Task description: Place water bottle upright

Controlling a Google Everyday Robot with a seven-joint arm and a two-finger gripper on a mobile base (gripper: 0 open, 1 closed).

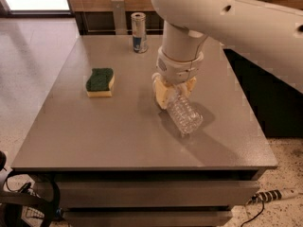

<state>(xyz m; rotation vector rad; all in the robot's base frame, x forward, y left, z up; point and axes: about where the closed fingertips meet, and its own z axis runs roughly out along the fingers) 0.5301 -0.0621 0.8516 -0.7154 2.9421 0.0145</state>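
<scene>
The water bottle point(185, 115) is clear ribbed plastic. It is tilted just over the grey table point(118, 131), base toward the front right and neck end up inside my gripper. My gripper point(173, 94) reaches down from the white arm point(227, 18) at the table's middle right. Its yellowish fingers point(161, 91) are closed around the bottle's upper part. The cap and label band are hidden by the fingers.
A slim silver-and-blue can point(138, 32) stands upright at the back of the table. A green-and-yellow sponge point(100, 82) lies at the left. The table's right edge is close to the bottle, with dark space beyond it. Cables lie on the floor.
</scene>
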